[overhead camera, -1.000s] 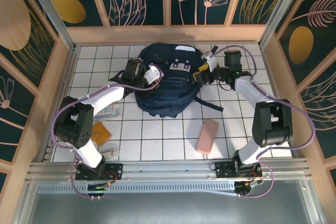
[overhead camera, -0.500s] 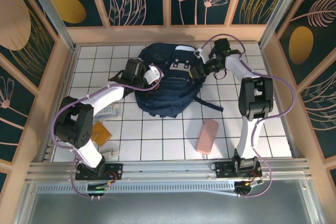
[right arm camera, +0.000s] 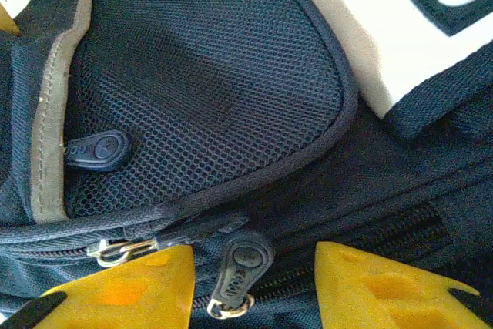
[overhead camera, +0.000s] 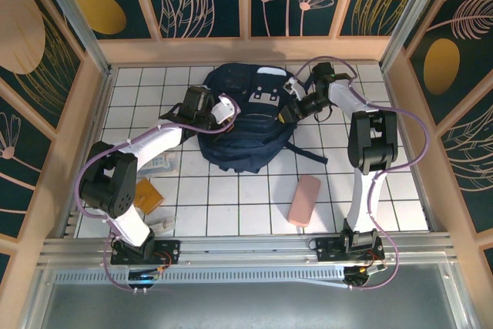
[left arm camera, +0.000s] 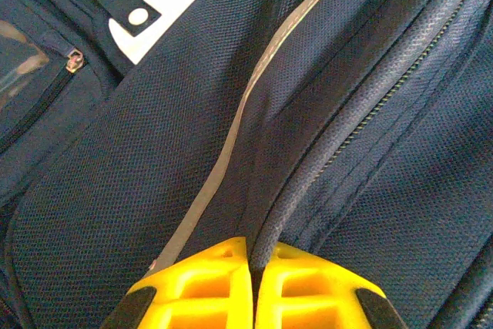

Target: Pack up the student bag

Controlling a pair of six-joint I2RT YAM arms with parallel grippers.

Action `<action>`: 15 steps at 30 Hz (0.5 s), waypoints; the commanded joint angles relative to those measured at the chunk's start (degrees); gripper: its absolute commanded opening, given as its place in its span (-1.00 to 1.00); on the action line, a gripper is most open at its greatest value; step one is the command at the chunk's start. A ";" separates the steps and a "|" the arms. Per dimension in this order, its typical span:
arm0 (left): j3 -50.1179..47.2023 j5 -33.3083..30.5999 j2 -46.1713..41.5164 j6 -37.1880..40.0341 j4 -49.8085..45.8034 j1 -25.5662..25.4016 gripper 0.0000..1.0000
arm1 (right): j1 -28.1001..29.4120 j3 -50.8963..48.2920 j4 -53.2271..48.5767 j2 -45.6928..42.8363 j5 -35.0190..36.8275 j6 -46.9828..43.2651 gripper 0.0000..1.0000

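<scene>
The dark navy student bag (overhead camera: 239, 132) lies on the white tiled table toward the back. My left gripper (overhead camera: 225, 109) presses on its left side, shut on a piped fabric seam (left arm camera: 308, 167) beside a pale reflective stripe (left arm camera: 231, 144). My right gripper (overhead camera: 293, 108) is at the bag's right side, open, its yellow fingers (right arm camera: 123, 287) either side of a black rubber zipper pull (right arm camera: 239, 267) on the zipper line, below a mesh pocket (right arm camera: 208, 75). A light grey buckle patch (overhead camera: 266, 98) sits on the bag's top face.
A pink case (overhead camera: 304, 199) lies on the tiles in front of the bag. An orange item (overhead camera: 146, 194) and small pale items (overhead camera: 160, 163) lie near the left arm. Wooden walls enclose the table on three sides.
My right arm has swung in toward the bag's right side and its gripper now sits against the zipper. The left arm and the bag have stayed put.
</scene>
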 commanded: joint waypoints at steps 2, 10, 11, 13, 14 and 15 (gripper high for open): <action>2.28 2.62 -0.41 -0.72 1.47 0.12 -1.00 | 1.02 0.97 -2.43 0.70 -2.85 -3.29 -0.27; 2.27 2.69 -0.38 -1.17 2.04 0.10 -1.00 | 1.62 0.91 -1.43 -0.10 -4.61 -6.28 -0.74; 2.24 2.49 -0.42 -1.33 2.12 0.10 -1.00 | 1.68 0.72 -1.36 -0.31 -4.27 -6.21 -0.78; 1.98 2.21 -0.48 -2.01 2.42 0.12 -1.00 | 1.89 0.00 -1.13 -1.32 -3.71 -6.67 -0.95; 1.93 2.25 -0.46 -2.38 2.49 0.12 -1.00 | 2.04 -0.89 -0.29 -2.28 -3.50 -6.39 -1.00; 2.00 2.30 -0.27 -2.46 2.34 0.11 -1.00 | 2.10 -2.41 0.83 -3.64 -3.80 -6.60 -1.00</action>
